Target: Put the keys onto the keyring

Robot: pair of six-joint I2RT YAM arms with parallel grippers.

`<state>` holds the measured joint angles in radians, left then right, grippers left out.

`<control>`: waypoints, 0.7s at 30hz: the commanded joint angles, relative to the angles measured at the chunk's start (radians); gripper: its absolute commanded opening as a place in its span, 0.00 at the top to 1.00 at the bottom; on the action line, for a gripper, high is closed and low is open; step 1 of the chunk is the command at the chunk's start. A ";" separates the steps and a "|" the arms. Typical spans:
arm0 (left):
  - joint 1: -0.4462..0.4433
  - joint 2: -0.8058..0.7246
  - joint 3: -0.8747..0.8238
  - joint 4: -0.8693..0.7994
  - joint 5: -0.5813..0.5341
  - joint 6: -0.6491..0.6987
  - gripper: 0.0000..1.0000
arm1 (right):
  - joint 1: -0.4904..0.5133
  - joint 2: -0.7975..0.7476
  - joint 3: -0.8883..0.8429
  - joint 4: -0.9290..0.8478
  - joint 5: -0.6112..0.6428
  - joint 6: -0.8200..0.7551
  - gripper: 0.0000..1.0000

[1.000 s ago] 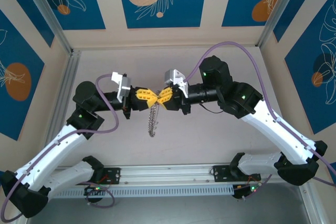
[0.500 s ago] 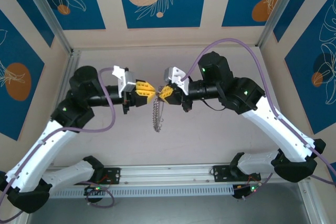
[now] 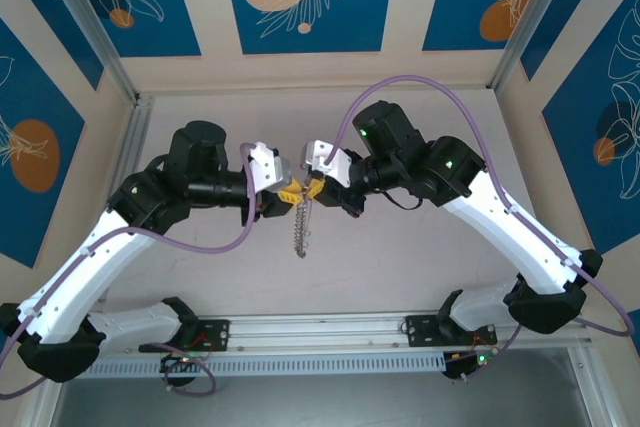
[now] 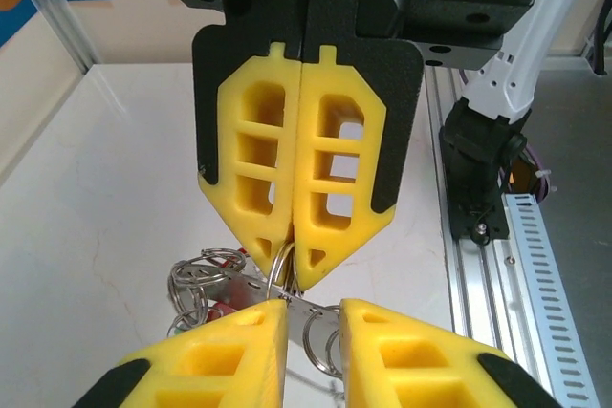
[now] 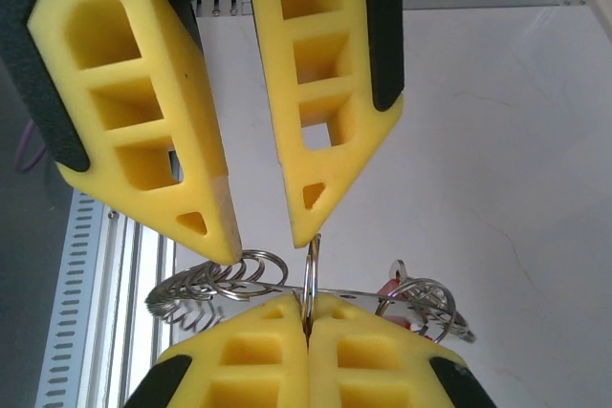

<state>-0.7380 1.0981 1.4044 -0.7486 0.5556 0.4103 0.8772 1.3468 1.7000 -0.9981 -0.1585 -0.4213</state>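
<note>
Both arms are meeting in mid-air over the white surface [image 3: 380, 267]. The yellow ribbed right fingers [image 5: 258, 355] are pinching tight on the large thin silver metal keyring [image 5: 310, 269], with its wire running straight up out of the pinch. The matching yellow left fingers [image 4: 229, 355] are standing narrowly apart, tips just beside the right tips. They are gripping nothing I can confirm, though a flat silvery bit is lying across their gap. A bunch of small silvery rings [image 5: 220, 279] and a small red tag [image 5: 392, 287] are hanging off the loop below the tips. The tiny keys: cannot pick them out in that clutter. Judging the step as the left taking a hold next to the right pinch. To do it well: right pinch firm so the loop is not swinging, left closing squarely on one piece rather than the loose bunch, tips not bumping the right tips, slow approach.
</note>
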 commanded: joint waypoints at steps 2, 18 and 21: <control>-0.014 0.011 0.027 -0.039 -0.038 0.029 0.79 | 0.022 0.003 0.049 0.004 -0.054 -0.038 1.00; -0.014 -0.056 -0.005 -0.015 -0.079 0.022 0.74 | 0.016 0.007 0.051 -0.025 -0.081 -0.055 1.00; -0.015 -0.051 -0.011 0.004 -0.071 0.019 0.72 | 0.020 0.006 0.056 -0.027 -0.095 -0.053 1.00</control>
<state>-0.7475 1.0500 1.4052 -0.7677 0.4854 0.4286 0.8856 1.3582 1.7138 -1.0241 -0.1997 -0.4614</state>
